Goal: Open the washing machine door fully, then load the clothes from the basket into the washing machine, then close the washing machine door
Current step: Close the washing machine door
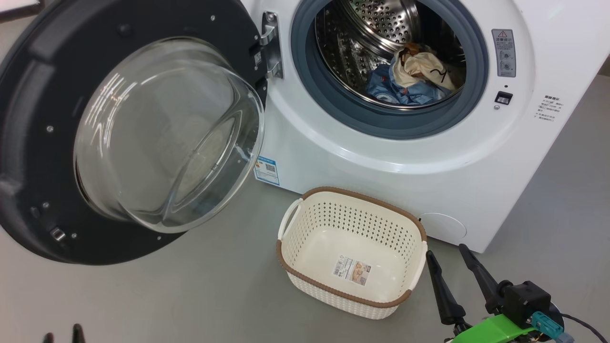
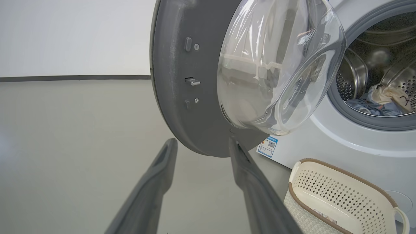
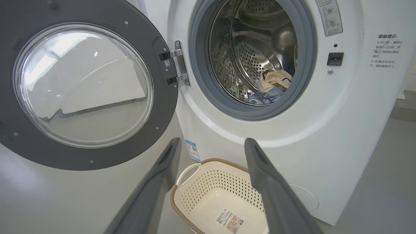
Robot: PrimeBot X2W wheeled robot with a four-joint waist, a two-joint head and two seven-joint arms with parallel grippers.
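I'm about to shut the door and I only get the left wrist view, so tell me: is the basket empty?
Observer: Yes. The head view shows the basket holding nothing but the label on its bottom.
Operator: Where's the right tool?
Observer: The right tool is open beside the basket's right end, holding nothing.
Operator: Any cloth on the ring?
Observer: None that I can see. The clothes lie inside the drum, and the whole ring looks bare.
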